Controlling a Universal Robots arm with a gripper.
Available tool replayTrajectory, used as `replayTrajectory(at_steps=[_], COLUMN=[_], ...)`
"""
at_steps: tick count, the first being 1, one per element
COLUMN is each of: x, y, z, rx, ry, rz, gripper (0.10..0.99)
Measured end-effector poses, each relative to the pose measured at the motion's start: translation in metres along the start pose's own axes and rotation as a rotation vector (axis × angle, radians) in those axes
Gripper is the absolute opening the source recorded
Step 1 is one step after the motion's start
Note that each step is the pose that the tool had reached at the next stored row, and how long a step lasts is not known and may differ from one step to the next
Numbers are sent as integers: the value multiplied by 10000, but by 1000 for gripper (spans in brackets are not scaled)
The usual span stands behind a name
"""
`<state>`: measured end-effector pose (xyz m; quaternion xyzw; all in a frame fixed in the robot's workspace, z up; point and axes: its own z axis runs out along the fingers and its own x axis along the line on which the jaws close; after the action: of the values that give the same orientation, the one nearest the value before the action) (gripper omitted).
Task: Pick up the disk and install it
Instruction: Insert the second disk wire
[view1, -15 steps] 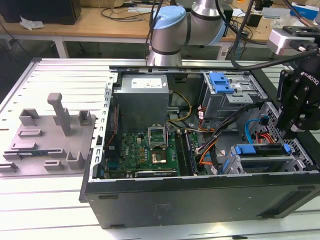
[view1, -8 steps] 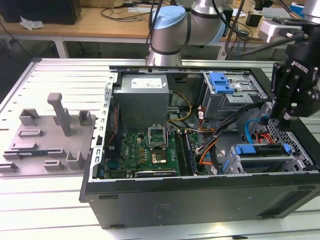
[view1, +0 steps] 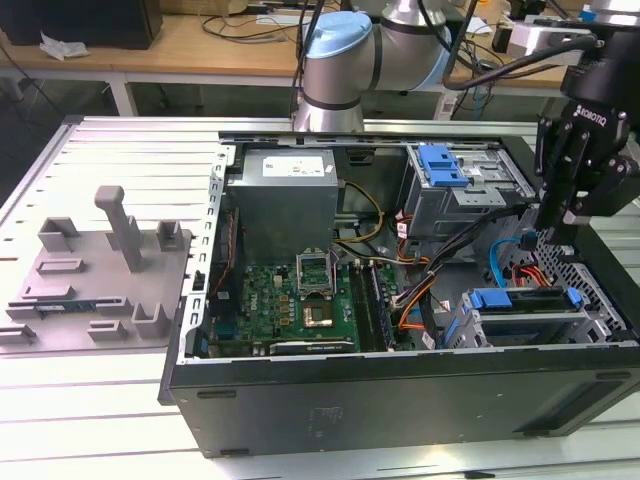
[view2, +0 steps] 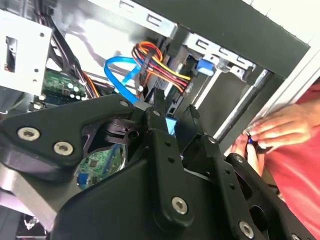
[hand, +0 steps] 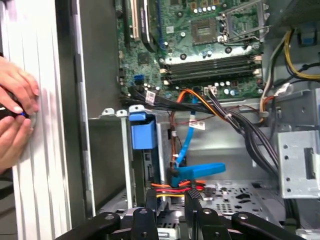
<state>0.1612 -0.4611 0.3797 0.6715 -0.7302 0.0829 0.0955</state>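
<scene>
disk sits in its bay while the claw hangs above the open case

disk (view1: 527, 312), a flat drive with a blue frame, lies seated in the drive bay at the corner of the open computer case (view1: 400, 400), below the claw (view1: 562, 215) in the exterior view. the claw hangs just above that corner, holding nothing; its black fingers (view1: 553, 190) point down and look close together, with only a narrow gap between the tips. in the first wrist view the two fingertips (hand: 192, 197) stand a little apart, over a blue cable connector (hand: 197, 171) and a bundle of red, orange and yellow wires (hand: 172, 186). beside the claw in that view, a blue plastic tab (hand: 143, 131) stands at the edge of the bay. a thin blue cable (view1: 500, 258) loops up just beside the claw in the exterior view. farther from the claw, inside the case, lie the green motherboard (view1: 300, 300) and the grey power supply (view1: 285, 195). a second blue clip (view1: 443, 165) sits on the upper drive cage, well apart from the claw. outside the case wall, near the claw, a person's hands (hand: 15, 117) hold a small dark object at the edge of the ribbed white table (hand: 40, 175); in the second wrist view a hand (view2: 277, 127) and a red sleeve (view2: 300, 175) show. a grey fixture plate (view1: 95, 275) lies far from the claw on the other side of the case.
</scene>
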Motion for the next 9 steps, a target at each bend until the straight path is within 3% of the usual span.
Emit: replayTrajectory(at_steps=[3,6,9], x=[2,2,-2], y=[75,89,103], z=[6,13,25], rx=[-16,-26,-43], ry=[119,269,347], rz=[10,95,181], gripper=[361,361,361])
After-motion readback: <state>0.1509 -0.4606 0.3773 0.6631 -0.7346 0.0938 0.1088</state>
